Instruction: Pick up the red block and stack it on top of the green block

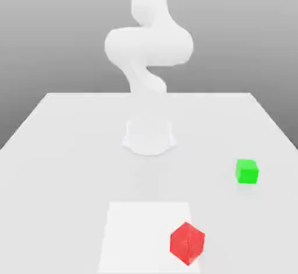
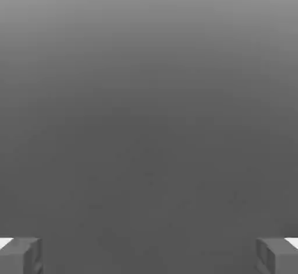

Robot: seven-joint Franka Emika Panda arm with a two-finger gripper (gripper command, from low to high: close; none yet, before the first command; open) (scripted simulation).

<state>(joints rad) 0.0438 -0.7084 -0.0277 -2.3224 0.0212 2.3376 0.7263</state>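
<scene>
My fingertips (image 2: 20,256) sit closest to the hand view's lens, and they frame my pincer (image 2: 149,256), which stands wide apart with nothing between the jaws and only grey floor beyond. In the exterior view the red block (image 1: 187,243) sits near the front of the table (image 1: 70,150), turned corner-on at about five o'clock from my base (image 1: 149,136), with the green block (image 1: 247,171) well apart from it at roughly four o'clock. To do this reach well I judge I should swing out over the red block, turn my wrist so the pads meet two flat faces rather than a corner, and descend straight down, keeping the jaws wide until they straddle it.
</scene>
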